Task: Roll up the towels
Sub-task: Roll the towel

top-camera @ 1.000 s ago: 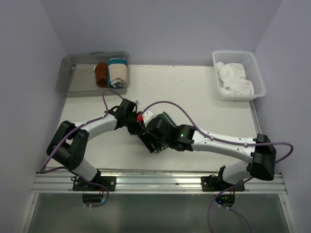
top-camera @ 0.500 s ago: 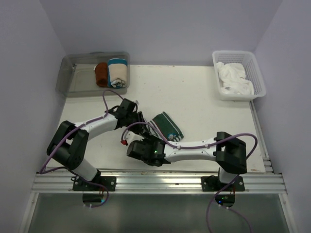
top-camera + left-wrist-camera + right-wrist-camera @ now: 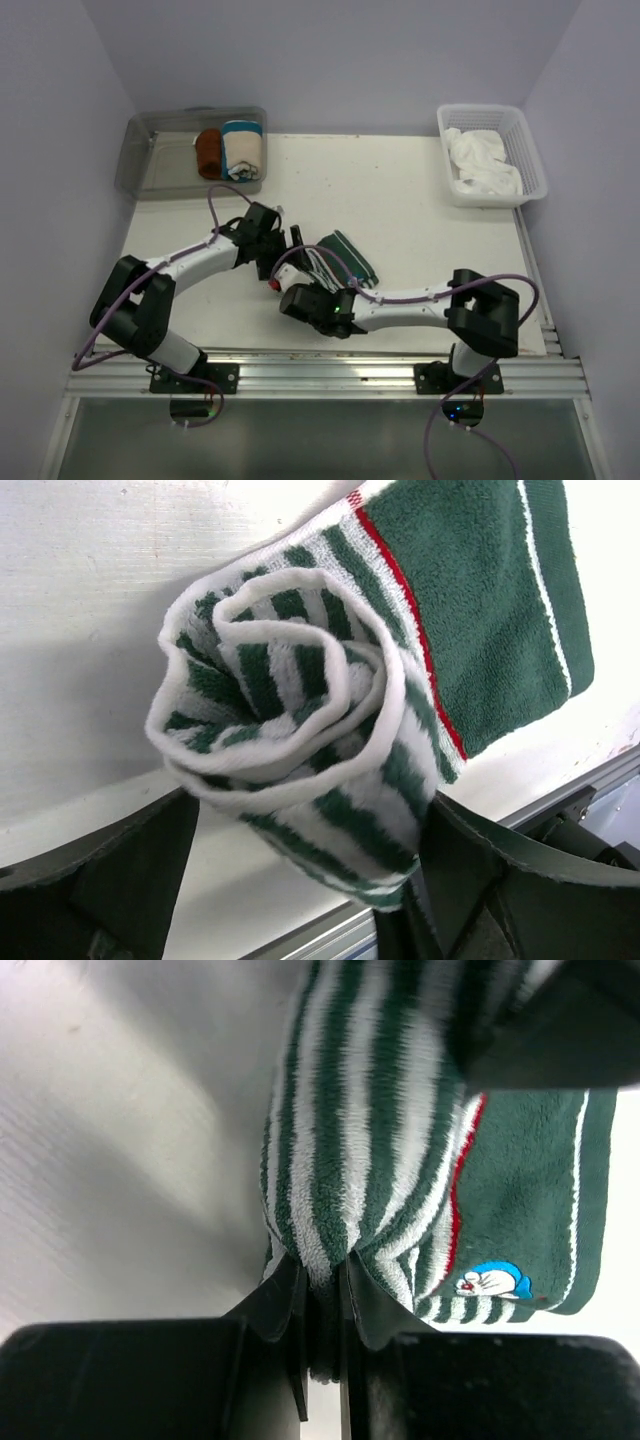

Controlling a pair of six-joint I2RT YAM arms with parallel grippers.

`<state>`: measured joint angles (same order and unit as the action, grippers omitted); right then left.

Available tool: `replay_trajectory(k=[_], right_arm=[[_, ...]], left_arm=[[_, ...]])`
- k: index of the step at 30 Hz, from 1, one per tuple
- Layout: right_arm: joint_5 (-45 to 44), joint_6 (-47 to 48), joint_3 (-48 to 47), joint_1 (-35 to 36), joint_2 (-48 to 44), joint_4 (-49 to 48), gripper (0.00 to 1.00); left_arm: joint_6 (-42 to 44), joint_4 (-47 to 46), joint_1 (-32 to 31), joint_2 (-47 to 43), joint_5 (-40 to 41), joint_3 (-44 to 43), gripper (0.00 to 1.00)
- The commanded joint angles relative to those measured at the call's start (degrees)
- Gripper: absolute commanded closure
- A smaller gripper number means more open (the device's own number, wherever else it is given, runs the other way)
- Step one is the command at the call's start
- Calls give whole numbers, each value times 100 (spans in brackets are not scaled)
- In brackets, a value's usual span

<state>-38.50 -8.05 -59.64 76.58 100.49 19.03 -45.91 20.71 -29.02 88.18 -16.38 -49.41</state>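
A green and white striped towel lies rolled up near the table's middle. Its spiral end faces the left wrist camera. My left gripper is open, and its fingers stand wide on either side of that end; the right-hand one is against the terry. From the near side, my right gripper is shut on a fold of the towel's striped edge. The plain green part, with a small cartoon patch, trails beyond the roll.
A clear bin at the back left holds a brown rolled towel and a cream one. A white basket at the back right holds loose white towels. A metal rail runs along the near edge.
My left gripper has opened off the roll. The right gripper has moved up to the towel from the near side and closed on its striped edge.
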Motion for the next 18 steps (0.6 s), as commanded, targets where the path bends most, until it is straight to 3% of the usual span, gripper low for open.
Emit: replay_trajectory(k=[1,9,18], right_arm=[[1255,-662,382,-536,-749,-364,99],[3600,-1391,1085,-1635,-1637,-979,99],[5747,-2279,1709,-2805,-1734,-2059,99]], left_arm=[[21,170,-8,-336,65,-271,9],[82,416,45,-697,170,-526,7],[152,250,36,-803,74,-359,4]])
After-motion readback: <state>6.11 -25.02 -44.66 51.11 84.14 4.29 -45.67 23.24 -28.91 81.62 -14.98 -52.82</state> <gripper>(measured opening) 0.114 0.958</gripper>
